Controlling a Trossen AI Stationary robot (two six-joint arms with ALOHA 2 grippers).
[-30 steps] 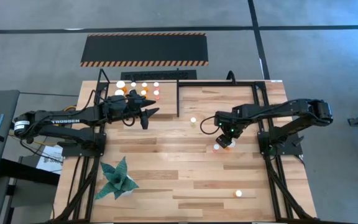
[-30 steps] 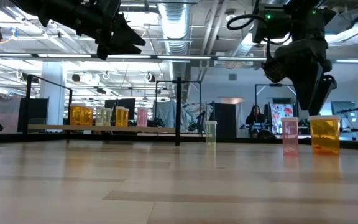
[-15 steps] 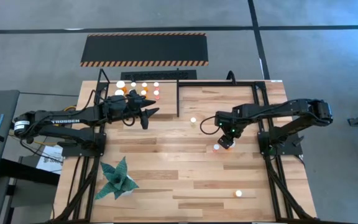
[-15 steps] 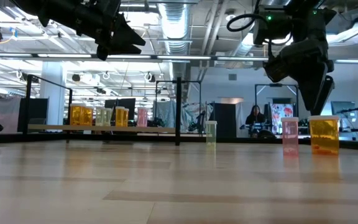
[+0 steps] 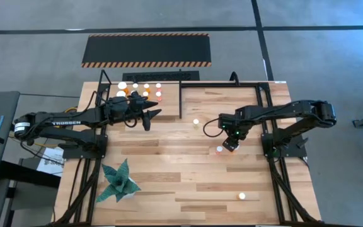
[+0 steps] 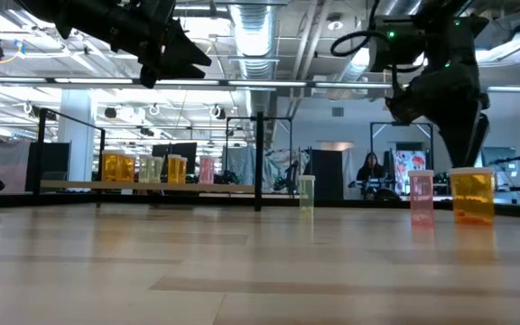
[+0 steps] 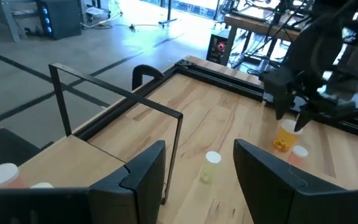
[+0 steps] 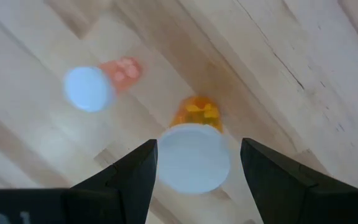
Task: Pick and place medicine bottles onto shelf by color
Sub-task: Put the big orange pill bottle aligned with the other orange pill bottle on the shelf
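The step in hand looks like the reach for a pick: the right pincer (image 5: 230,145) hangs directly over an orange bottle (image 8: 194,149) that stands upright on the table (image 5: 169,183), and the right wrist view looks straight down on its white cap, centred between the two dark fingers (image 8: 132,180), which are spread wide on either side of it and touch nothing. In the low view the fingertips hang just above the cap of the orange bottle (image 6: 471,197), so the pincer is not yet low enough to grip. A smaller pinkish-red bottle (image 8: 98,84) stands just beside the orange one, outside the open fingers. A pale bottle (image 5: 196,122) stands farther off toward the shelf (image 5: 140,101), and another bottle (image 5: 242,196) sits well apart on the near part of the table. The left pincer (image 7: 197,168) waits open at the edge of the shelf, where several sorted bottles (image 5: 137,89) already stand in a group. The next move, as I judge it, calls for a straight descent so the fingers pass down both sides of the orange body without nudging the pinkish-red neighbour, then a close below the cap, a lift, and a carry across to the orange group on the shelf.
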